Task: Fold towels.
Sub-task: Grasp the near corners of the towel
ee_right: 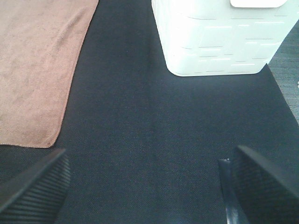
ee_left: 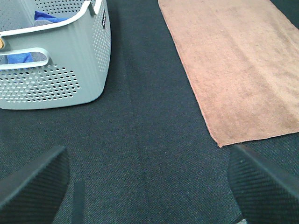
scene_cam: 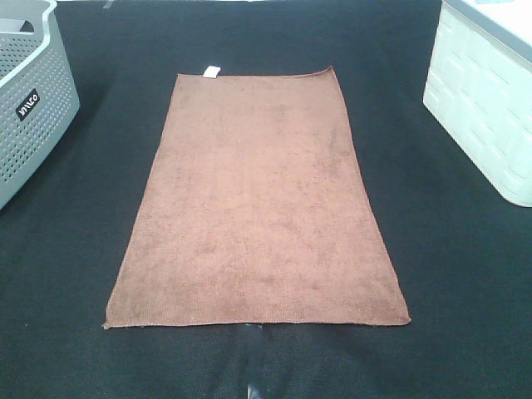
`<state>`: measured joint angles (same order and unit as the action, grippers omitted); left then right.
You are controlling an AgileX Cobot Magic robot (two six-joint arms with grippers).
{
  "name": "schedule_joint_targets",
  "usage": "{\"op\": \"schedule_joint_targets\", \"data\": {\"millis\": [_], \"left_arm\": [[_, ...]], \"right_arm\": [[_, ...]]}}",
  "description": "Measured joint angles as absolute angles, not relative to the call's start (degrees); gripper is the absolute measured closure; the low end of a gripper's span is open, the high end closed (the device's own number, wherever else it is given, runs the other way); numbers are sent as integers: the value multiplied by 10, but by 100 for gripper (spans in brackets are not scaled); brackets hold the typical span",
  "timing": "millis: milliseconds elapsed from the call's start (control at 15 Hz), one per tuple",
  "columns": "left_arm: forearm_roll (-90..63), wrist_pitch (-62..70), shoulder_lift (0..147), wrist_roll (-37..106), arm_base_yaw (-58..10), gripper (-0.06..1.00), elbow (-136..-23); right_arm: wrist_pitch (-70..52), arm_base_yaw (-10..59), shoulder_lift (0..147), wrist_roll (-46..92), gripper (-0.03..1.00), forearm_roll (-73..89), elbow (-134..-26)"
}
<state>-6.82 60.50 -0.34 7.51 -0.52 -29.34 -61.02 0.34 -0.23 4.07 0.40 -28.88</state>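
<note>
Towel [scene_cam: 258, 199] is lying spread flat in a single layer in the middle of the bench [scene_cam: 66, 274], its long sides running from the near edge toward the far edge. The high view is showing its white tag [scene_cam: 209, 72] sticking out at the far left corner. A grey perforated basket [scene_cam: 33, 100] is sitting by the bench's left edge and a white bin [scene_cam: 482, 108] by the right edge, both apart from the cloth. No fold is showing, and neither arm is appearing here. Left wrist view: the left gripper [ee_left: 149, 186] is hanging over bare bench, jaws standing wide apart and holding nothing, with the near left corner [ee_left: 218, 145] lying just beyond one finger. Blue cloth [ee_left: 46, 18] is showing inside the basket. Right wrist view: the right gripper [ee_right: 149, 184] is likewise gaping empty over bare bench, with the near right corner [ee_right: 55, 145] lying just off one finger and the bin beyond. Handling, as judged: the cloth is looking light, soft and limp, and likely to be sagging between hold points and dragging on the dark cover. The best hold is looking to be the two near corners, pinched on the stitched hem, one per gripper.
</note>
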Motion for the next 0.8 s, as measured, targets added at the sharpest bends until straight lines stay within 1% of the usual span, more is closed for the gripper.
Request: {"op": "schedule_joint_targets", "data": {"millis": [467,600,800], "left_arm": [[-69,601,-1,74,-5,7,-295],[-74,531,26,74,-5,7,-304],[-147,366,101,56,-5,7,-277]], "right_arm": [[-610,3,-2,41,6,4,-289],[-599,3,25,41,6,4,-292],[-544,3,108,26,7,3,-300]]}}
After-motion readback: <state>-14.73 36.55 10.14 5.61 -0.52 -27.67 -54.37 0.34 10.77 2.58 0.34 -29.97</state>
